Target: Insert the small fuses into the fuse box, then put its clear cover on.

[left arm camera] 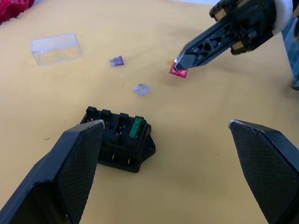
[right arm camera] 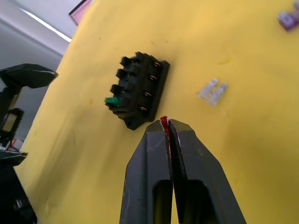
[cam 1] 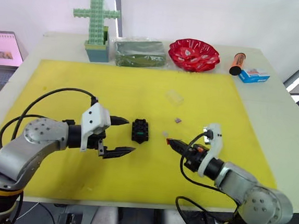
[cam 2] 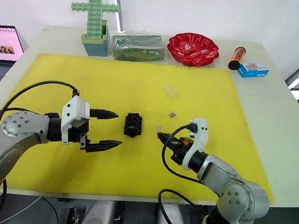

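**Red fuse pinched above the mat, fuse box half a reach away**

At centre frame of the head views, the black fuse box [cam 1: 140, 130] sits on the yellow mat [cam 1: 63, 78] that covers the worktop [cam 1: 281, 108], with one green fuse [left arm camera: 135, 127] already seated in an end slot. The right gripper [cam 1: 169, 142], entering from the lower right, has its jaws pressed together on a red fuse [left arm camera: 178, 71], held just above the mat a short way to the right of the box. The left gripper [cam 1: 122, 137], reaching in from the lower left, hovers just left of the box with its jaws spread wide and nothing between them.

Two loose fuses lie on the mat between the box and the upper right: a pale grey fuse [left arm camera: 141, 89] near the right gripper's tip and a brownish-purple fuse [cam 1: 177, 120] a little further up. The clear cover [cam 1: 175, 97] rests on the mat above them, well apart from the box.

Along the top edge of the worktop stand a green block cross [cam 1: 96, 21], a clear bag of green stuff [cam 1: 140, 52], a red dish [cam 1: 194, 54], an orange cylinder [cam 1: 237, 63] and a blue-white carton [cam 1: 254, 75]. A laptop [cam 1: 3, 49] sits at the far left.
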You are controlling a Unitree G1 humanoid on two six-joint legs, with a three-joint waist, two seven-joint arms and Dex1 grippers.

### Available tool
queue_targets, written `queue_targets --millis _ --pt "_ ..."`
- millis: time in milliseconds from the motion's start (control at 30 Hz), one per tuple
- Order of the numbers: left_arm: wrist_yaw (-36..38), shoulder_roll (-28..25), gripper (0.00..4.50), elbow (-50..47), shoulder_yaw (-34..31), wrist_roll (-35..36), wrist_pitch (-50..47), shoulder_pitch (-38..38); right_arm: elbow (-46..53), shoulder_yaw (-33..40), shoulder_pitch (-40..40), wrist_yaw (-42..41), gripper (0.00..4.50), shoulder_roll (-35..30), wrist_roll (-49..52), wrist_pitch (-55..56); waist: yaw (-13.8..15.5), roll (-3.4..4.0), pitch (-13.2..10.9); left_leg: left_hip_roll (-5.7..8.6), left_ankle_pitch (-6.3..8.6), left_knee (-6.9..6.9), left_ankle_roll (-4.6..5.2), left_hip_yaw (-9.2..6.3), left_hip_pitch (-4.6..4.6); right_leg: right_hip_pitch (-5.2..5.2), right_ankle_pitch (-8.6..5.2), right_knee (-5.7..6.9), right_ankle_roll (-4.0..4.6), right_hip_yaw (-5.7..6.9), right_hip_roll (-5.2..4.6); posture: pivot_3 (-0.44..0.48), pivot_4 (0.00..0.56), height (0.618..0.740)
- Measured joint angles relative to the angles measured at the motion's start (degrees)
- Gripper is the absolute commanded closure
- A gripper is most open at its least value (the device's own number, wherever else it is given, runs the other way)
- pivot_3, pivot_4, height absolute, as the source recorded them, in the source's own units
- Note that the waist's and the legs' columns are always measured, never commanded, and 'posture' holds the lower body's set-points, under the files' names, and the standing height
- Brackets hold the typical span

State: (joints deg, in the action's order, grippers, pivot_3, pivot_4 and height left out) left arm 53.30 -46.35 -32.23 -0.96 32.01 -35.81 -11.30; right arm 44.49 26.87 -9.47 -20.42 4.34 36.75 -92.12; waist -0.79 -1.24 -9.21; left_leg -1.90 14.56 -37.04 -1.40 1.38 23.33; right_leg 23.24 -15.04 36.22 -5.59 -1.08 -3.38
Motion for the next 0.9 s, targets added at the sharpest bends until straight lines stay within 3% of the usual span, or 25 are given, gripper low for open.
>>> queue_targets --millis 267,900 --pt "-2.3 -0.4 0.0 -0.5 -0.5 -0.1 -0.3 0.6 -0.2 1.6 1.3 6.1 4.47 0.3 0.1 0.0 0.0 0.0 0.0 0.01 0.0 0.04 0.0 -0.01 0.0 0.0 -0.01 -0.03 0.02 0.01 -0.01 0.0 0.15 0.74" --pt "-4.9 -0.6 0.0 -0.6 -0.5 -0.4 -0.2 1.8 -4.5 -0.7 1.9 12.0 4.47 0.1 9.7 0.0 0.0 0.0 0.0 0.0 0.0 0.04 0.0 -0.01 0.0 0.0 -0.1 -0.05 0.18 0.0 -0.01 0.0 0.15 0.74"
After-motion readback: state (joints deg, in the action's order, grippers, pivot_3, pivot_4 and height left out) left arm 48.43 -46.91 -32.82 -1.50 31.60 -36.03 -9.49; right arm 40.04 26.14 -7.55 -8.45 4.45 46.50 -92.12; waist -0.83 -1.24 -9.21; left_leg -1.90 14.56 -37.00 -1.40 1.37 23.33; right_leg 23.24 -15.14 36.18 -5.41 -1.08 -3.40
